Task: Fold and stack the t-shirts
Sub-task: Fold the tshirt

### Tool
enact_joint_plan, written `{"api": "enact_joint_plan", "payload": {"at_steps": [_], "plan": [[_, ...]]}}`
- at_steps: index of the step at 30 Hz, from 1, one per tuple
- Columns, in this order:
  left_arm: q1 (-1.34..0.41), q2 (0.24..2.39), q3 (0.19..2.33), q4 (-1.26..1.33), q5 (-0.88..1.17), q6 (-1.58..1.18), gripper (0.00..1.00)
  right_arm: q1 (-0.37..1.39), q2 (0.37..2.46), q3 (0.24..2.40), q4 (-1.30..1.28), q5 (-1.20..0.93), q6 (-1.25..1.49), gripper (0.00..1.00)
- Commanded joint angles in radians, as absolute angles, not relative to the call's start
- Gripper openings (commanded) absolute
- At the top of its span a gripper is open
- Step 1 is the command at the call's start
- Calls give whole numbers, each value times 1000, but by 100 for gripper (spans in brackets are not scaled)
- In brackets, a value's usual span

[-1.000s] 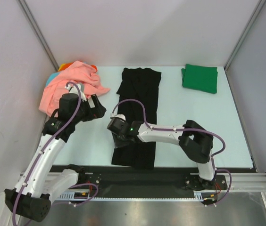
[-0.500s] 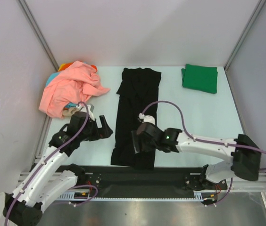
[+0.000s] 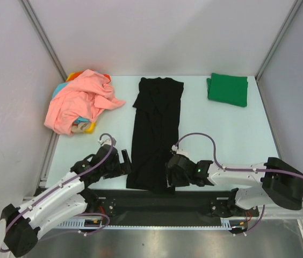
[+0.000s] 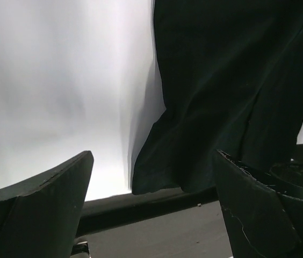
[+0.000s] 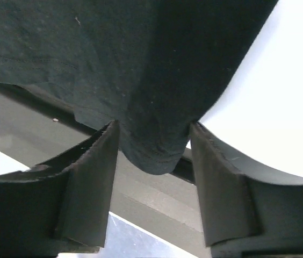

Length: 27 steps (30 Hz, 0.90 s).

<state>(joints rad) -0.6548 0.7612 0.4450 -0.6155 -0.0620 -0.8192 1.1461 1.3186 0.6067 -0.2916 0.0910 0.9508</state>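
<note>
Lying lengthwise, the black shirt is stretching straight away, near hem closest. The left gripper is gaping wide, a hem corner just ahead; the right gripper is straddling the other corner, jaws half apart, not pinching.

Table bears black t-shirt; green t-shirt; salmon-pink heap.

The black t-shirt is soft matt cloth, the table smooth and faintly glossy
</note>
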Motion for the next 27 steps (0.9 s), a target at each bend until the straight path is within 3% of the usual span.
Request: {"api": "enact_joint_plan", "payload": {"at_steps": [1, 3, 8, 11, 14, 22, 26, 27], "plan": [[-698, 744, 411, -574, -87, -896, 96, 1155, 1318, 580, -241, 81, 989, 54], [-719, 736, 402, -571, -86, -908, 94, 1158, 1310, 569, -245, 81, 1000, 50], [-753, 753, 353, -548, -66, -942, 88, 1158, 1289, 540, -252, 86, 1015, 28], [-756, 746, 321, -529, -41, -954, 80, 1158, 1289, 537, -250, 92, 1017, 13], [-767, 715, 293, -514, -20, -971, 62, 1158, 1285, 531, -250, 91, 1022, 1], [-792, 755, 253, -443, -8, -983, 42, 1158, 1269, 515, -250, 100, 1032, 0], [-813, 773, 252, -411, -8, -986, 21, 1158, 1249, 512, -268, 110, 1034, 0], [-816, 776, 256, -416, -12, -983, 1, 1160, 1241, 515, -281, 117, 1034, 0]]}}
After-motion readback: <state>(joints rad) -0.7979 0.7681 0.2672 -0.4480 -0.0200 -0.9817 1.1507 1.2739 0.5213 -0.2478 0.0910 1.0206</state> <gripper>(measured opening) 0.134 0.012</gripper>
